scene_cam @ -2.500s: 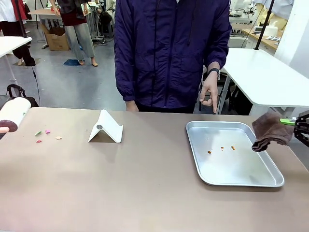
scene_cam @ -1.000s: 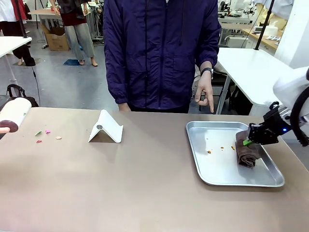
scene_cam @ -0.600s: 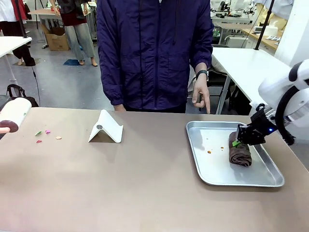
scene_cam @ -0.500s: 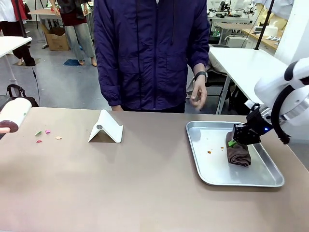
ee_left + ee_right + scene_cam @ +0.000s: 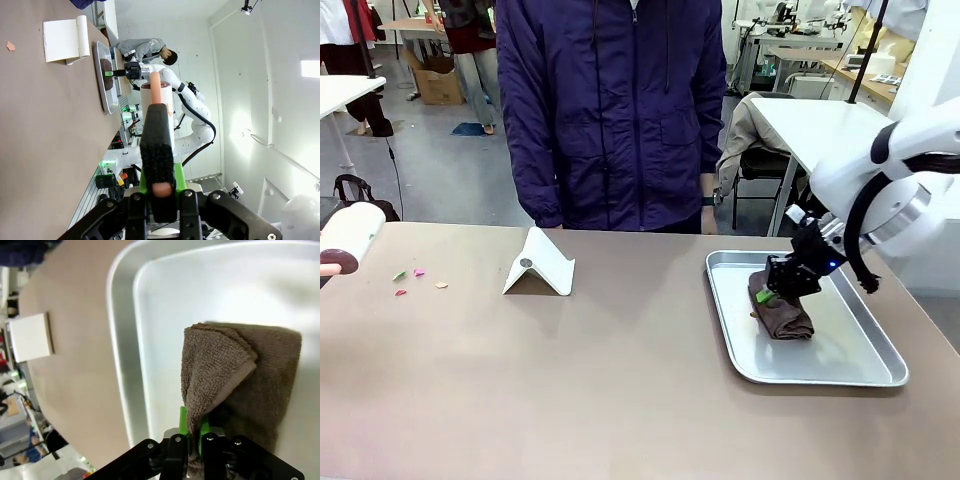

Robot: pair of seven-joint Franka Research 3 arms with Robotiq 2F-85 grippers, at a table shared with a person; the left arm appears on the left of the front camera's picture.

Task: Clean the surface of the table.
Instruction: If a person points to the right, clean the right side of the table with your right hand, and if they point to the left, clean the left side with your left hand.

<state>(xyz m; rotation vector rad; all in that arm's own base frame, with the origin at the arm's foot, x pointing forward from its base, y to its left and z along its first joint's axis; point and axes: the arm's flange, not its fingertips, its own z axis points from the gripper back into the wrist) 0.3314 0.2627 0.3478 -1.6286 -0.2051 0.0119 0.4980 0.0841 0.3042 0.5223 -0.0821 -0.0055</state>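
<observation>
Pinching the brown cloth (image 5: 786, 320) inside the tray (image 5: 850, 345) is our right gripper (image 5: 767, 296); far from the tray, our left gripper (image 5: 159, 186) clamps a roller (image 5: 157, 132).

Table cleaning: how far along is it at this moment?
Done: the bare part of the tray looks crumb-free except for a crumb at the towel's left edge. In hand: the right pincer, shut on a brown towel, presses it onto the tray's left side. Still to do: coloured scraps lie on the table near the lint roller held by the left pincer.
</observation>
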